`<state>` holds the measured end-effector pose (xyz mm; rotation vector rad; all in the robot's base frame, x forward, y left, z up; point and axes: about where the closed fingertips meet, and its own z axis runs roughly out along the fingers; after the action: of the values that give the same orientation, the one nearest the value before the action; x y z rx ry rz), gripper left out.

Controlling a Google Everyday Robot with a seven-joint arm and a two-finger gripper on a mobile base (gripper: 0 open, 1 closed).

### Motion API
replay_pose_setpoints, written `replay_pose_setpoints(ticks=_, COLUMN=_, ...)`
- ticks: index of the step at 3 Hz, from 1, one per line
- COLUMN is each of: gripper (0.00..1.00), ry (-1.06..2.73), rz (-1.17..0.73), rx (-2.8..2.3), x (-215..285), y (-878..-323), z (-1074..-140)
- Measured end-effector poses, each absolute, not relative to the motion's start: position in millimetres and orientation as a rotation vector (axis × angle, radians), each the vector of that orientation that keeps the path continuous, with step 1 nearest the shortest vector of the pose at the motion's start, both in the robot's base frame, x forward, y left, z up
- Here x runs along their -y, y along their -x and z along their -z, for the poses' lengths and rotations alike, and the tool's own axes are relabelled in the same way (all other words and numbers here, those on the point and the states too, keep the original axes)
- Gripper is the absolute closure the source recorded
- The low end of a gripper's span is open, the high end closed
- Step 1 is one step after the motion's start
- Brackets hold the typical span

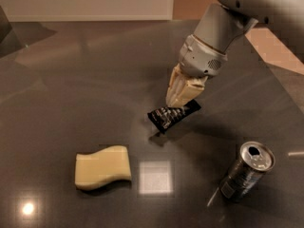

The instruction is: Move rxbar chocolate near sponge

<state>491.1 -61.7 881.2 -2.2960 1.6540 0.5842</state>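
The gripper [177, 102] hangs over the middle of the dark table [71, 80], its cream fingers closed down on the rxbar chocolate [172, 116] near the bar's middle. The bar's long axis runs diagonally, its lower-left end toward the sponge [102, 167] and its upper-right end away. The bar is tilted and seems just clear of the tabletop. The sponge lies flat, well apart to the lower left. A drink can [246, 171] stands at lower right.
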Motion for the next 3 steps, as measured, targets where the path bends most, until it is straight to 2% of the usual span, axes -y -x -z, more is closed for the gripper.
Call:
replay_pose_setpoints(ticks=1, gripper=1.0, ry=2.304, rz=-0.659, rx=-1.604, x=41, y=-465, z=-887)
replay_pose_setpoints(ticks=2, gripper=0.84, ry=2.312, rz=-0.706, rx=-1.574, x=28, y=-445, z=-888)
replay_pose_setpoints(ticks=3, gripper=0.61, ry=2.311, rz=-0.731, rx=-1.557, x=23, y=-429, z=-886)
